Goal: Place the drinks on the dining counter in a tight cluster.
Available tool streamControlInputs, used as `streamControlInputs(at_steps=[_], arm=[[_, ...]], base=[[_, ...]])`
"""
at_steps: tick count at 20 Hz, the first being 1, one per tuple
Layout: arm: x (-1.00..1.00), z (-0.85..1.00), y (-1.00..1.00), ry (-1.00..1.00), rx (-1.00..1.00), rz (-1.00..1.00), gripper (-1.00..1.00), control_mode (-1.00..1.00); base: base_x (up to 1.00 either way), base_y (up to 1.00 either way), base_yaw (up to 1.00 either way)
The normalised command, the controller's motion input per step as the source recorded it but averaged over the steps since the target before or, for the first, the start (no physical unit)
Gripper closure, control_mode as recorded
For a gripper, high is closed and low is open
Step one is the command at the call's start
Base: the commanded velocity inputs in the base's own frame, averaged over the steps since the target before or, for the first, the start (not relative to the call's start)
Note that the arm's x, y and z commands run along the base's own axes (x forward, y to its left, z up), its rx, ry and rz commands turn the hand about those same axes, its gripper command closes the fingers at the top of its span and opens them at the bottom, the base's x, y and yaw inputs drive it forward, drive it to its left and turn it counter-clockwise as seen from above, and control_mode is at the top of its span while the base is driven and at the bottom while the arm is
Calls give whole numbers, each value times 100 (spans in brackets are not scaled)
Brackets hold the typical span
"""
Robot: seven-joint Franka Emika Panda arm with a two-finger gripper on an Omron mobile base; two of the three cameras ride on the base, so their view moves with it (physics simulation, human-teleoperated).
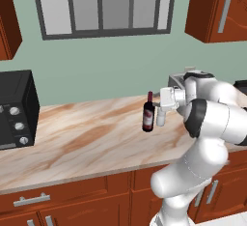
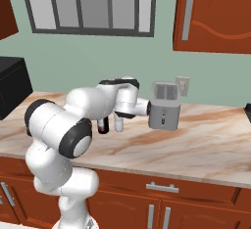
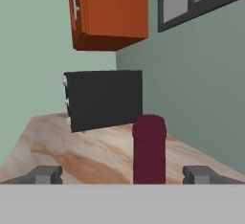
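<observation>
So we're at the beige-and-brown marbled stone counter (image 1: pixel 87 138) with the black oven (image 1: pixel 17 109) and silver toaster (image 2: pixel 164 106), and the slim dark wine bottle with the pale label (image 1: pixel 148 115) stands upright on it. Our white two-finger gripper (image 1: pixel 161 119) sits just beside it, and in the hand view the neck rises between the spread-wide fingertips (image 3: pixel 45 174), nothing pinched yet.

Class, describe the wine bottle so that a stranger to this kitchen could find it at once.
Find the marbled counter under the window, between the black oven and the silver toaster. The wine bottle stands upright nearer the toaster: dark, slim, pale-labelled, the one bottle there.
</observation>
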Motion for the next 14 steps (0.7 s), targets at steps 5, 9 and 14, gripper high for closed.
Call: streamControlInputs(at_steps=[5,9,14], arm=[[12,-9,0,0,0,1,-100,-100],[13,-7,3,0,0,1,-100,-100],[14,-9,0,-1,0,1,-100,-100]], base=[[0,0,0],[0,0,0],[0,0,0]])
